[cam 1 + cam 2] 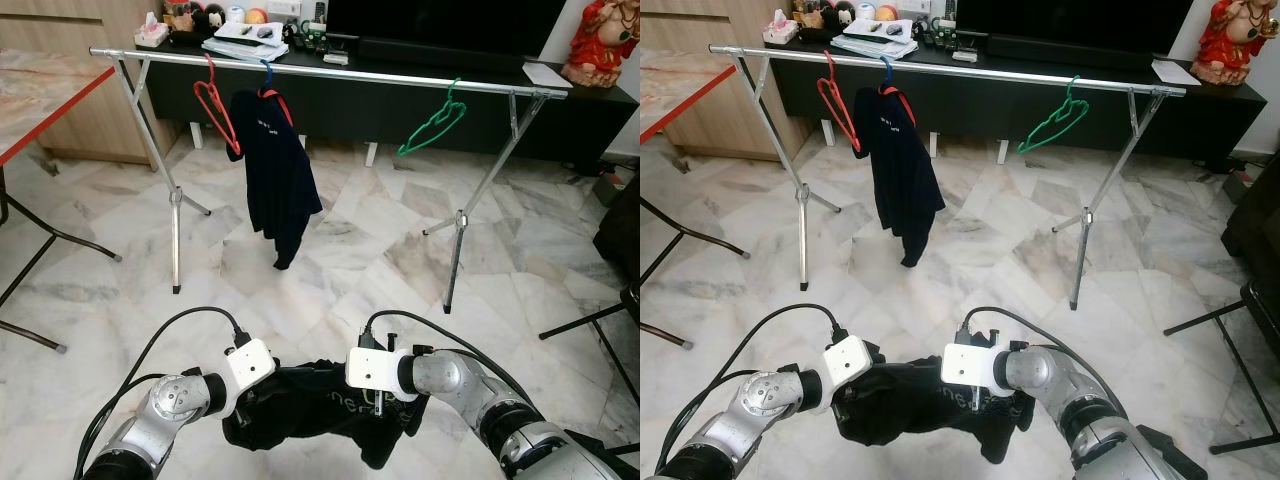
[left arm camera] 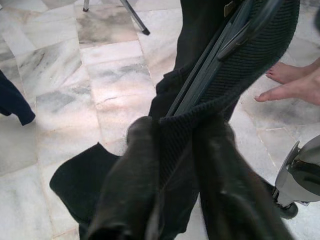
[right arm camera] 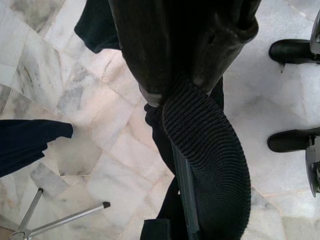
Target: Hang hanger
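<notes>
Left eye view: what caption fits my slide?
Both grippers hold a black garment before a rail with hangers.

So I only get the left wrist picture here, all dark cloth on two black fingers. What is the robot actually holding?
Observer: A black garment, gripped at its ribbed collar by the left gripper, with a dark hanger inside.
Operator: Is the other arm helping?
Observer: Yes, the right gripper is clamped on the same collar.
Operator: Where would it hang?
Observer: A silver rail stands ahead across the marble floor, carrying a red hanger, a navy shirt and a green hanger.
</notes>
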`<state>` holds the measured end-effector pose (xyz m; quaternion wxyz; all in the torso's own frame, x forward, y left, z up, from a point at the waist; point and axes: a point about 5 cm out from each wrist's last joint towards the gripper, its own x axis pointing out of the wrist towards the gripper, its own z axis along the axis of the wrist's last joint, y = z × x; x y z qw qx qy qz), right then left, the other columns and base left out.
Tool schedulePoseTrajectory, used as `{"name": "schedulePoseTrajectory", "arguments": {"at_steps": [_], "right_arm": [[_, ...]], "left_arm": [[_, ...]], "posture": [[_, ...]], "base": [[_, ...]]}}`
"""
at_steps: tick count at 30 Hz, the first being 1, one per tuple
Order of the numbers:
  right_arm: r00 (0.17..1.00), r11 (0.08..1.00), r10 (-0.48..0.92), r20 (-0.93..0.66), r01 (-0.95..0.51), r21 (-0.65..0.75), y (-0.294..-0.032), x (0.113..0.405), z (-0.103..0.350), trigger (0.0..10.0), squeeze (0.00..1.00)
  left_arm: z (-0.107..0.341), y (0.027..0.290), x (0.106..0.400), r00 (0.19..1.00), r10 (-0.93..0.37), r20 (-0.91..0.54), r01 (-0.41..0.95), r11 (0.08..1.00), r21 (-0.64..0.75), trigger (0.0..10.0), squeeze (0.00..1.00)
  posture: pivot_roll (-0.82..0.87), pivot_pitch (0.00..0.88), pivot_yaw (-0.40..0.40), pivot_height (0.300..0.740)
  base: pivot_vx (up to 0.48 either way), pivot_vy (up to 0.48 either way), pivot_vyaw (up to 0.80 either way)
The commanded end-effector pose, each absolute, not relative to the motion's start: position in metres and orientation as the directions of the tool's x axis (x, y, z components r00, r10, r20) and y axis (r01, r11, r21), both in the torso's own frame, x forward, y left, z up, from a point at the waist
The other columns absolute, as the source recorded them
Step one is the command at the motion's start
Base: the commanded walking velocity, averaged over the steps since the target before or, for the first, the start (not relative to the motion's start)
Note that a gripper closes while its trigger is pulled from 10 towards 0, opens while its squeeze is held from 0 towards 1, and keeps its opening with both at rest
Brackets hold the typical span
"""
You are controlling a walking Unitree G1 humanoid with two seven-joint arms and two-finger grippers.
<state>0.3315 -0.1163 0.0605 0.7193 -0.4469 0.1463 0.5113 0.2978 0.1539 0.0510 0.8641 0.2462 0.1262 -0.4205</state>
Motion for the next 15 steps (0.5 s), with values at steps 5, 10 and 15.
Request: {"name": "schedulePoseTrajectory", "arguments": {"at_steps": [5,10,15], "right_arm": [[0.452,0.089,0.606,-0.655,-0.856,-0.509,-0.117,0.335,0.065,10.0,0.00],[0.468,0.099,0.591,-0.656,-0.850,-0.517,-0.119,0.336,0.065,10.0,0.00],[0.491,0.139,0.578,-0.652,-0.847,-0.514,-0.123,0.336,0.063,10.0,0.00]], "left_arm": [[0.051,0.156,0.299,0.620,-0.657,-0.428,0.784,0.532,0.319,0.0,0.00],[0.051,0.161,0.300,0.641,-0.632,-0.435,0.767,0.541,0.346,0.0,0.00],[0.047,0.175,0.302,0.718,-0.532,-0.448,0.694,0.587,0.417,0.0,0.00]], "posture": [[0.05,0.126,-0.096,0.740],[0.05,0.128,-0.096,0.740],[0.05,0.130,-0.096,0.740]], "base": [[0.000,0.000,0.00],[0.000,0.000,0.00],[0.000,0.000,0.00]]}}
